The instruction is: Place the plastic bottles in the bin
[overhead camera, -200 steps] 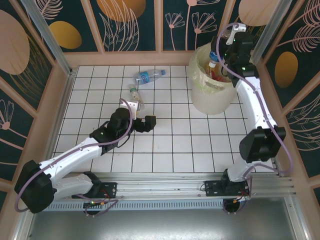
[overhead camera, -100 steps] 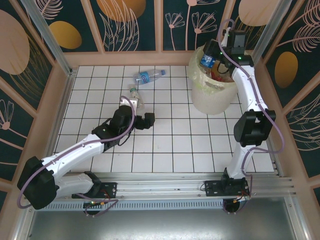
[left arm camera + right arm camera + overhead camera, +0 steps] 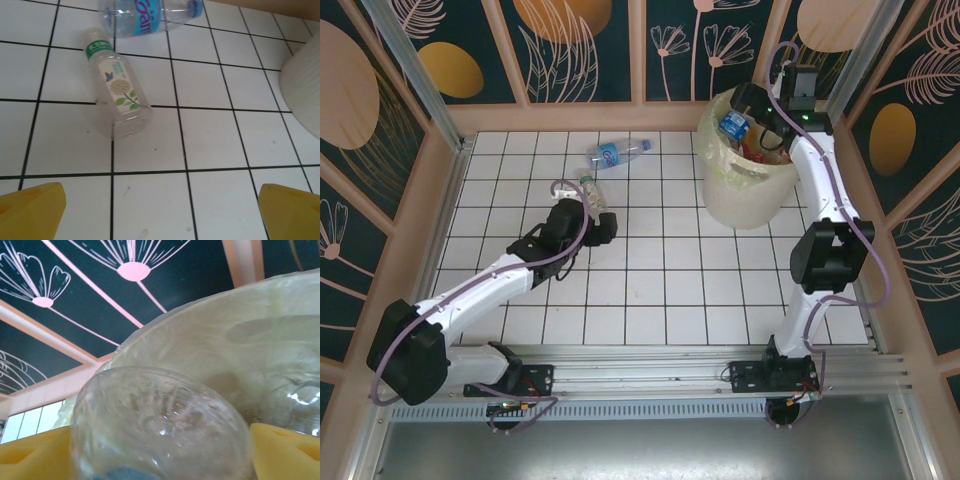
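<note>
The right gripper (image 3: 155,452) is seen over the bin (image 3: 225,340), with a clear bottle (image 3: 160,415) base-first between its yellow fingers (image 3: 285,450). Whether that bottle is clamped or loose cannot be told. Its drop into the bin is judged the step in hand. The left gripper (image 3: 162,205), spread wide and empty, is aimed at a green-capped bottle (image 3: 118,95) lying just ahead of it on the tiled table (image 3: 225,140). A blue-labelled bottle (image 3: 145,12) lies beyond, cut off at the top. A descent astride the green-capped bottle and a closing of the jaws would be called for next. The bin's contents below the right gripper are blurred by the bottle's base.
</note>
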`<action>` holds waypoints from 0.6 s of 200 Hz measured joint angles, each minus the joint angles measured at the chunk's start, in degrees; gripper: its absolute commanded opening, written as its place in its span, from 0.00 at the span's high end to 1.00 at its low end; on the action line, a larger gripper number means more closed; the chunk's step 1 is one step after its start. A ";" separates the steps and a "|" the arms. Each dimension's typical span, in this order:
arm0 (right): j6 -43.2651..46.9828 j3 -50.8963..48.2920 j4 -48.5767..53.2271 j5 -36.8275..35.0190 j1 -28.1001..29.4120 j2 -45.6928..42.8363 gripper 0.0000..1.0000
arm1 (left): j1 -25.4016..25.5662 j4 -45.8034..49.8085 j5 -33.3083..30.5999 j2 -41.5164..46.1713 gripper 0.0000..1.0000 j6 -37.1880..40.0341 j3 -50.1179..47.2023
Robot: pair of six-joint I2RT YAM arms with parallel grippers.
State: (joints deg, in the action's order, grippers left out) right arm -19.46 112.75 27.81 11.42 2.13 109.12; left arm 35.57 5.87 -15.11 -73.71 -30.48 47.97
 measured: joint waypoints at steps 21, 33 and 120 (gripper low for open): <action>0.22 0.02 1.29 -1.97 -0.50 -0.92 0.06 | -1.77 -0.04 0.07 -1.60 0.01 0.00 0.15; 0.72 0.00 2.05 -3.23 -0.74 -1.64 0.06 | -2.58 -0.07 0.13 -2.60 0.01 0.02 0.15; 2.84 -5.09 2.16 -6.95 -1.84 -11.32 0.10 | -6.16 -2.25 2.43 -7.17 0.01 0.07 0.37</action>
State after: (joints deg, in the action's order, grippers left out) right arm -16.62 107.66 29.98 4.47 0.30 97.80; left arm 29.41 3.62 -12.69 -80.88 -30.41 48.34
